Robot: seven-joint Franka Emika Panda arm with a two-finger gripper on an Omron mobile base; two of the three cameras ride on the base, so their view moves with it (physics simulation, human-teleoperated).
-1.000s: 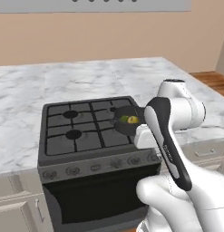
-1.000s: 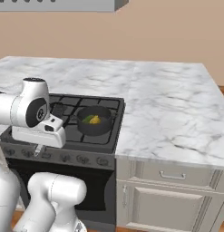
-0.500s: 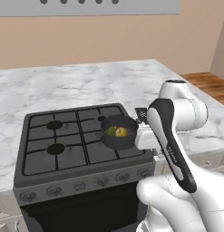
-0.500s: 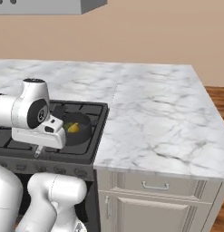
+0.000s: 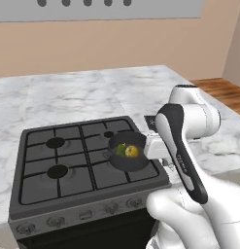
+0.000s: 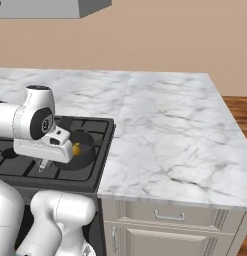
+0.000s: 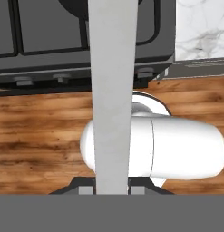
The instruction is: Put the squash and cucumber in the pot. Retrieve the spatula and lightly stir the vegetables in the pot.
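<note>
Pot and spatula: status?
Gripper shut on spatula, grey handle running up the hand view. Squash and cucumber already in pot on stove. Stirring not begun. Nothing blocking.

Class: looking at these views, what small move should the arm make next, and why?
Probably swing the spatula over the pot and lower its blade in: squash and cucumber already lie inside, and the gripper is shut on the spatula's handle.

Both base views look down from behind at the stove (image 5: pixel 87 165), from opposite sides; hand view faces floorward.
</note>
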